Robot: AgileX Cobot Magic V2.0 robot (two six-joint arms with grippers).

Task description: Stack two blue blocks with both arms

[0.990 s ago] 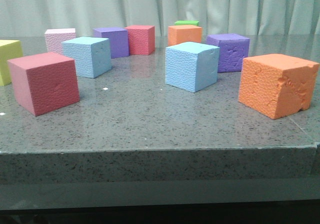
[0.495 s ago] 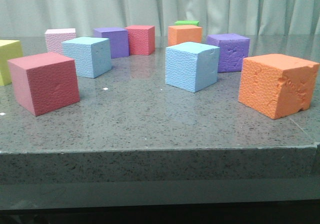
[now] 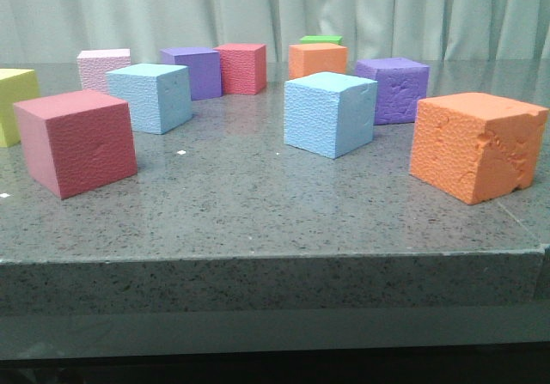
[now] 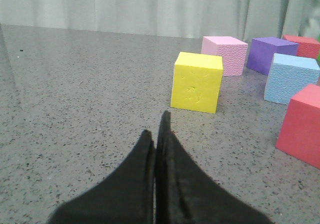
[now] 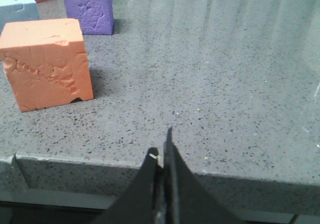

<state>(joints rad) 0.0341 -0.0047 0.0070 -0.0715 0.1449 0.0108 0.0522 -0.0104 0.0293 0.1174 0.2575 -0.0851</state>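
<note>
You've got both blue blocks apart on the bench [image 3: 258,221]: left blue block [image 3: 151,97] behind the red cube [image 3: 76,142], right blue block [image 3: 329,112] mid-bench, near the purple cube [image 3: 397,88]. Left gripper [image 4: 154,129] and right gripper [image 5: 161,149] are pinched closed, holding nothing.

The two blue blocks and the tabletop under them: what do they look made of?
Left blue block and right blue block: apparently matte foam, with pebbled faces and small gouges near the top edges. Tabletop: looks like polished speckled grey stone or a stone-look composite; it faintly mirrors the blocks and has a thick slab edge.
</note>
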